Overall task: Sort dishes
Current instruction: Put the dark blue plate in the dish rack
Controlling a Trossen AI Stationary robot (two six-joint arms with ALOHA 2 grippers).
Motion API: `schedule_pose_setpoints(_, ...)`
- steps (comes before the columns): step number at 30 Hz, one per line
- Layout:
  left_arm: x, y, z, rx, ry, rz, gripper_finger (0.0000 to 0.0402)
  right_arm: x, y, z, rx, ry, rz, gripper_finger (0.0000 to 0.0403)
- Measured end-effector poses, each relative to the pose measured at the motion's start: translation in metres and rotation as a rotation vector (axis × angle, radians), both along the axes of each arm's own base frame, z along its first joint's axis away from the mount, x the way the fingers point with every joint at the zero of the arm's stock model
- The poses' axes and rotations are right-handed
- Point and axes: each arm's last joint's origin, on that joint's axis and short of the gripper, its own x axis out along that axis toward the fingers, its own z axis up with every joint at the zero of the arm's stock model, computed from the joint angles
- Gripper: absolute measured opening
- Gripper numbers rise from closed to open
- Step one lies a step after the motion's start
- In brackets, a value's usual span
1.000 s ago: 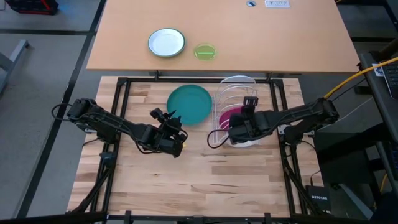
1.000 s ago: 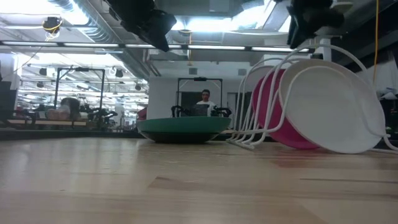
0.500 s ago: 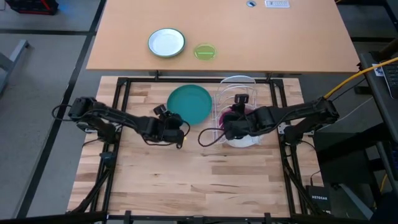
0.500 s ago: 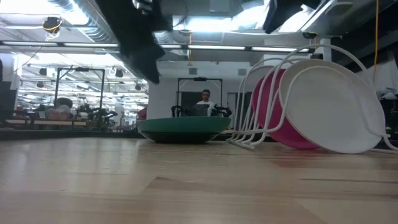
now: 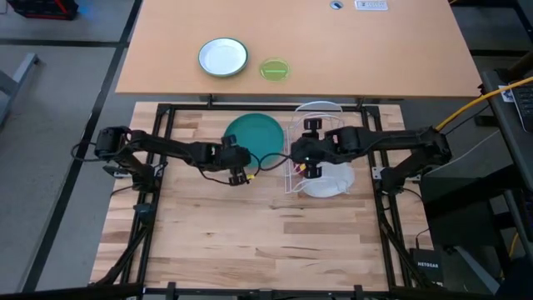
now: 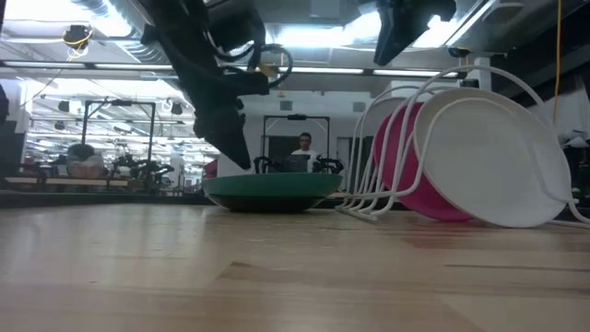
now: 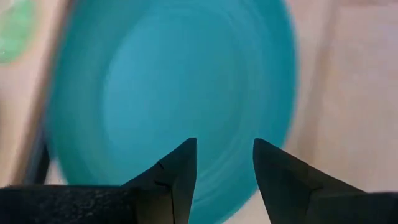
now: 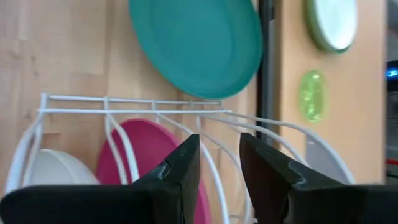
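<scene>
Left gripper, fingers parted, above teal plate; right gripper, slightly parted, over white wire rack

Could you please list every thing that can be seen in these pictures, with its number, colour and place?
teal plate: 1, teal, flat on the wooden table, beside the rack
wire rack: 1, white, on the wooden table
pink plate: 1, magenta, standing in the rack
white plates: 2, white, leaning in the rack
green-rimmed plate: 1, white, on the far tan table
small dish: 1, lime green, beside that plate
person: 1, far in the room behind
left gripper: open, at the teal plate's edge
right gripper: open, over the rack
</scene>
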Motion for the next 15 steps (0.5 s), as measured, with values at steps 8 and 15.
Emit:
schedule_pose_setpoints(8, 0.001, 0.011, 0.0, -0.05, 0.021, -0.123, 0.0147, 0.0, -0.016, 0.0, 0.032, 0.01, -0.017, 0.0117)
schedule_pose_setpoints(15, 0.002, 0.006, -0.001, -0.136, 0.016, -0.229, 0.0147, 0.0, -0.021, 0.0, 0.021, 0.019, -0.011, 0.0117)
